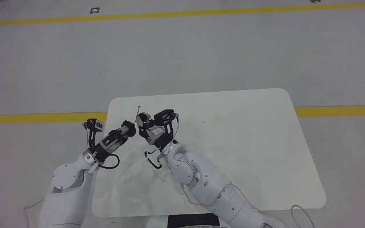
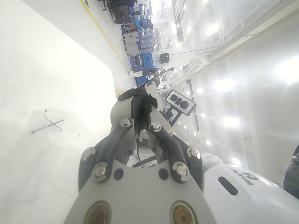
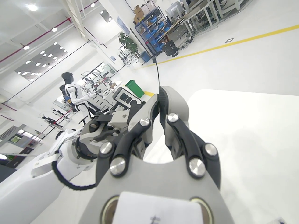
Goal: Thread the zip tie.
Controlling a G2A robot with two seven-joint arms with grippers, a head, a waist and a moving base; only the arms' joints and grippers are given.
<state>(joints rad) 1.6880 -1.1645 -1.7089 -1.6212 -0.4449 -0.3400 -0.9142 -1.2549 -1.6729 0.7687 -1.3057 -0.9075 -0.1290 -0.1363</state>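
White label (image 3: 161,208) on right claw (image 3: 159,108): mark cut off, unreadable.

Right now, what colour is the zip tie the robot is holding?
Black all over. The zip tie shows best in the right wrist view.

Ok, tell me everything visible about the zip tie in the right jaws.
The zip tie is a thin black strap, plastic by the look, with a small blocky head at its free end. It sticks out, slightly curved, past the tips of the right gripper, whose jaws are shut on it. Below the jaws it is hidden. It is held above the white table, the left gripper close beside; contact there cannot be told.
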